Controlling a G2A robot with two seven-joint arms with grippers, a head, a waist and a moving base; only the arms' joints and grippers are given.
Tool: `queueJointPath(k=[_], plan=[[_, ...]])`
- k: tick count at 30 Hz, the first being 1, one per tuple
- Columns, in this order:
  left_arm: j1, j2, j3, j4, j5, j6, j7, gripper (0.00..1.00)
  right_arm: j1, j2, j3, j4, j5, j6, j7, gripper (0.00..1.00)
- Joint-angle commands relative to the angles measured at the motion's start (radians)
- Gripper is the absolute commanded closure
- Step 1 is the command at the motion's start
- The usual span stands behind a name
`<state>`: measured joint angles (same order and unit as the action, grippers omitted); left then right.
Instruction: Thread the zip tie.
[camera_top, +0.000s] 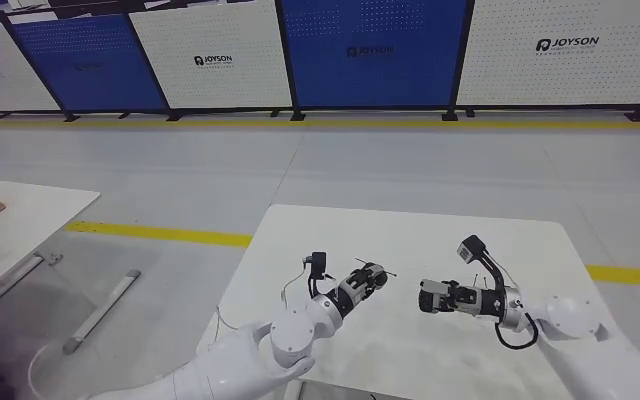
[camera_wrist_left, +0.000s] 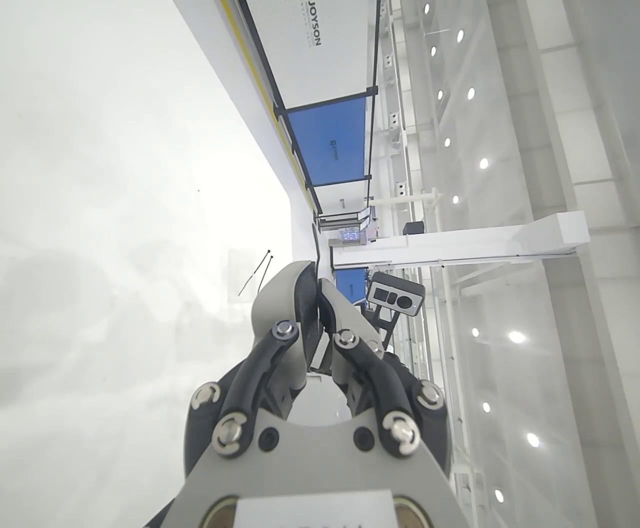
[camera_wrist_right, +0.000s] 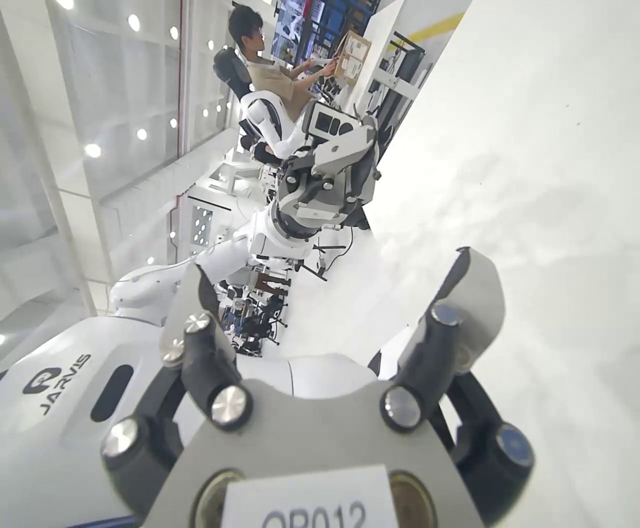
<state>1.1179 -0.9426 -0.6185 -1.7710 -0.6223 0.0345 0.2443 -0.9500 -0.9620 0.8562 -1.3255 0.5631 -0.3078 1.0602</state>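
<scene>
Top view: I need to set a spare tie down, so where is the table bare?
The table is bare along its far edge, beyond both grippers, and at its far right corner. Crowded: the middle, where the left gripper, shut on the zip tie, faces the open right gripper; two loose ties lie on the table near them.
</scene>
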Motion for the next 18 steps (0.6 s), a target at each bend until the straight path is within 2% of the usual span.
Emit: queueJointPath(k=[1, 3, 5, 9, 18], plan=[[0.01, -0.004, -0.001, -0.009, 0.045, 0.007, 0.034, 1.0, -0.01, -0.007, -0.001, 0.011, 0.08, 0.012, 0.016, 0.0], [0.021, -0.008, 0.002, -0.024, 0.068, 0.012, 0.039, 1.0, 0.004, -0.017, -0.009, 0.058, 0.116, 0.016, 0.034, 0.0], [0.03, -0.011, 0.002, -0.03, 0.089, 0.018, 0.033, 1.0, 0.031, -0.037, -0.047, 0.099, 0.108, 0.022, 0.04, 0.0], [0.035, -0.024, 0.001, -0.021, 0.089, 0.029, 0.024, 1.0, 0.082, -0.081, -0.101, 0.18, 0.158, -0.006, 0.051, 0.0], [0.034, -0.028, -0.002, -0.016, 0.081, 0.028, 0.025, 1.0, 0.086, -0.084, -0.104, 0.187, 0.159, -0.006, 0.053, 0.0]])
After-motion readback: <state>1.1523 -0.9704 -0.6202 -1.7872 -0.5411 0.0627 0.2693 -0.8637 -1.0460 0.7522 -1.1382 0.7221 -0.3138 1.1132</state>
